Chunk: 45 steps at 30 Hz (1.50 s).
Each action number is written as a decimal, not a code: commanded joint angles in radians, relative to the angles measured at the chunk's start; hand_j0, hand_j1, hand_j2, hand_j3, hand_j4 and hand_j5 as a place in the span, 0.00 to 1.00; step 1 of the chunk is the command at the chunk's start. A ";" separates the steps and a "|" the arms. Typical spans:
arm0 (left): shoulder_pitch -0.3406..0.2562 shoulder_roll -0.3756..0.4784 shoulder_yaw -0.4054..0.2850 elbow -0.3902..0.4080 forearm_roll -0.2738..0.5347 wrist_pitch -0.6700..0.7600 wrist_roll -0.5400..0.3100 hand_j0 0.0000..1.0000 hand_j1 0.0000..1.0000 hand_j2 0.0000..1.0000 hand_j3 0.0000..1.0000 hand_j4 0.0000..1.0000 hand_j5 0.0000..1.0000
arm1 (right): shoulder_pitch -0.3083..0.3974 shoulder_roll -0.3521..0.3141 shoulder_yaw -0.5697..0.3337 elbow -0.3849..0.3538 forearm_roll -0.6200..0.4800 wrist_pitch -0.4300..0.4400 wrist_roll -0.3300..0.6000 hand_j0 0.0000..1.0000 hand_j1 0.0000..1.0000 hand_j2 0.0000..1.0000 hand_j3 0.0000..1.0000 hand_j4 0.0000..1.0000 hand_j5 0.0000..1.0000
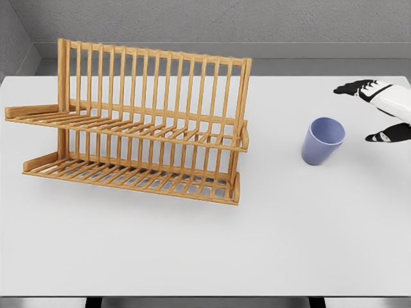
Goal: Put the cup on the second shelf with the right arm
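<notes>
A plain lilac cup (323, 140) (no label or writing) stands upright on the white table (192, 244), toward its right edge. Just beside it, not touching, the right hand (383, 110) enters with fingers spread, holding nothing; the frame cuts off its arm. A two-tier wooden dish rack (138, 125) sits toward the table's left edge.

Simulated kitchen-like bench: wooden dish rack (138, 125) on white table (192, 250).

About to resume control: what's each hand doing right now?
Left hand: not in view.
Right hand: open, fingers spread, holding nothing, just right of the cup.
</notes>
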 commanded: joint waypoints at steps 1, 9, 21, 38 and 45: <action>0.000 0.000 0.000 0.000 0.000 0.000 0.000 1.00 1.00 1.00 1.00 1.00 1.00 | 0.000 -0.003 0.002 0.001 -0.007 0.002 -0.001 1.00 1.00 1.00 1.00 1.00 1.00; 0.000 0.000 0.000 0.000 0.000 -0.002 0.000 1.00 1.00 1.00 1.00 1.00 1.00 | 0.048 -0.081 -0.051 -0.064 -0.009 0.002 0.239 1.00 1.00 1.00 1.00 1.00 1.00; 0.000 0.000 0.000 0.000 0.000 0.000 0.000 1.00 1.00 1.00 1.00 1.00 1.00 | -0.301 0.036 0.301 0.113 0.047 0.002 0.273 1.00 1.00 1.00 1.00 1.00 1.00; 0.000 0.000 0.000 0.000 0.000 0.000 0.000 1.00 1.00 1.00 1.00 1.00 1.00 | -0.370 0.080 0.386 0.117 0.073 0.002 0.273 1.00 1.00 1.00 1.00 1.00 1.00; 0.000 0.000 0.000 0.000 0.000 0.000 0.000 1.00 1.00 1.00 1.00 1.00 1.00 | -0.374 0.091 0.401 0.143 0.080 0.002 0.273 1.00 1.00 1.00 1.00 1.00 1.00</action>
